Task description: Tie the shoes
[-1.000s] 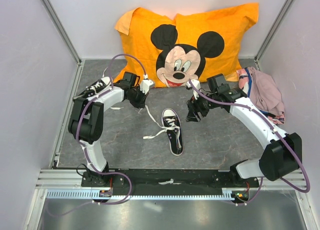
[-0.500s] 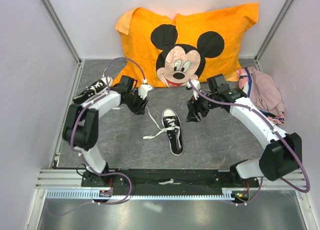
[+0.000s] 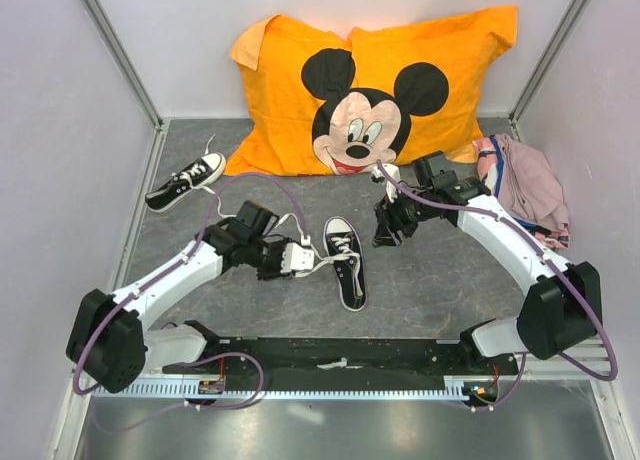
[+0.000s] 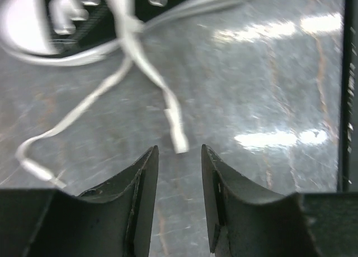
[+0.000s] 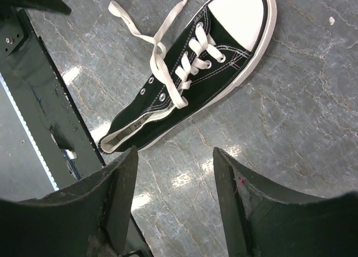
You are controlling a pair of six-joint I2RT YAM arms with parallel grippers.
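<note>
Since the white laces [image 4: 169,109] look limp, light and slippery, pinch them near their stiffer tips. One black canvas sneaker [image 3: 345,263], white toe cap, lies untied mid-way across the desk [image 3: 440,280]; its twin [image 3: 185,181] lies back left. The left gripper [image 4: 179,151] has its fingers narrowly apart, empty, beside a lace tip; the right gripper [image 5: 174,156] has its fingers wide apart to the right of the sneaker.

Two shoes [image 3: 346,265], one pillow [image 3: 370,90], one cloth [image 3: 530,185]

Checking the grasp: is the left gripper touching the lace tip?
Apart. The left wrist view shows the lace tip between the left gripper's open fingers, table visible either side.
</note>
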